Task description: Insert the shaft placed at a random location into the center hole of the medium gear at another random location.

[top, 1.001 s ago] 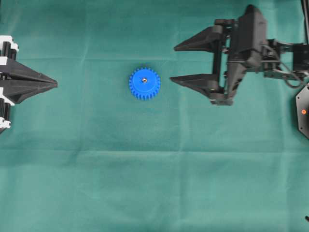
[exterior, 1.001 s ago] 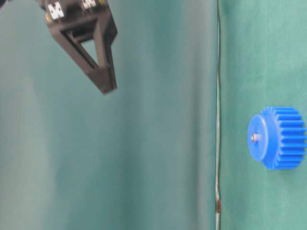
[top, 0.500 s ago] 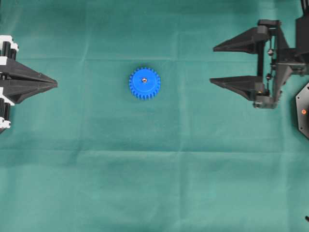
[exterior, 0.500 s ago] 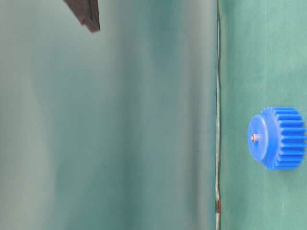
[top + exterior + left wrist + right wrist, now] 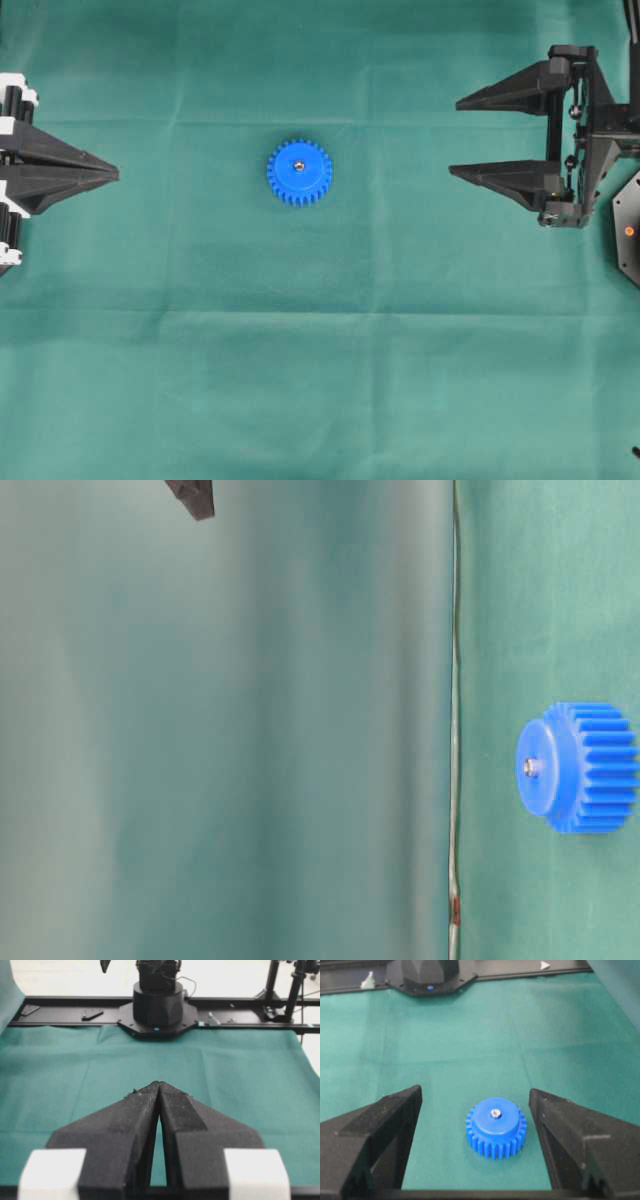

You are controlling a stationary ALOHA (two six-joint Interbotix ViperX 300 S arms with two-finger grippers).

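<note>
Green cloth covers the worktop, where the right gripper (image 5: 455,138) hangs with jaws spread wide and empty, well apart from the medium gear (image 5: 300,172), and the left gripper (image 5: 117,174) rests with jaws pressed together on nothing. The shaft (image 5: 495,1113) already stands in the center hole, so any sweep through there could knock the pin loose or tip the gear.

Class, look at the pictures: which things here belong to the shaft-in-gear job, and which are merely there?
Belong to the job:
- medium gear, blue, flat on the cloth
- shaft, standing in the center hole
- right gripper, open, well clear of the gear

Merely there:
- left gripper, shut
- green cloth
</note>
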